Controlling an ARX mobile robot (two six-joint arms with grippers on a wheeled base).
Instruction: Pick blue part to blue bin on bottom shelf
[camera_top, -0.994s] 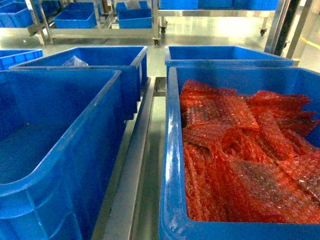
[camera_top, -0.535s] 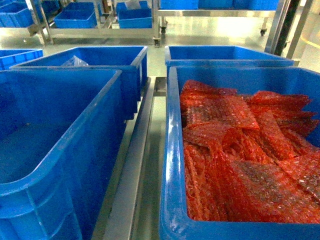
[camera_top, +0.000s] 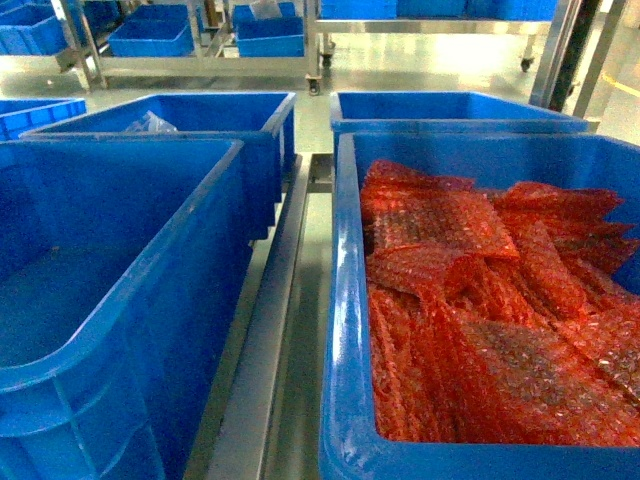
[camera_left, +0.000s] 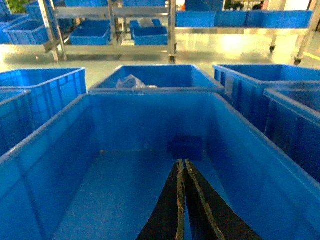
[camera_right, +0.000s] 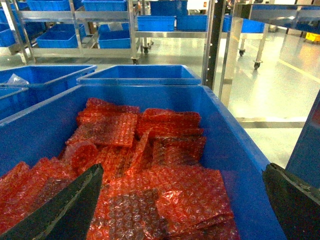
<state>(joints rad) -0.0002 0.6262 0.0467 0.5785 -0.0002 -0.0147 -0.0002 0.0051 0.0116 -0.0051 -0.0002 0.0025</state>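
Observation:
The left wrist view has my left gripper (camera_left: 181, 161) low inside a large empty blue bin (camera_left: 240, 150), shut, with a small dark blue part (camera_left: 186, 147) just past its tips. That bin (camera_top: 150, 260) is at the left of the head view, where neither gripper shows. It stands on the bottom shelf, whose steel rail (camera_top: 268, 330) runs between the bins. My right gripper (camera_right: 182, 200) is wide open above a second blue bin (camera_right: 235, 140) full of red bubble-wrap bags (camera_right: 150, 165). Its right finger (camera_right: 295, 200) is outside the bin's right wall.
Two more blue bins (camera_top: 200, 110) (camera_top: 450, 105) stand behind the front pair; the left one holds a clear plastic bag (camera_top: 150, 123). Steel racks with blue bins (camera_top: 150, 40) line the far side of the floor. Steel posts (camera_right: 220, 45) rise at the right.

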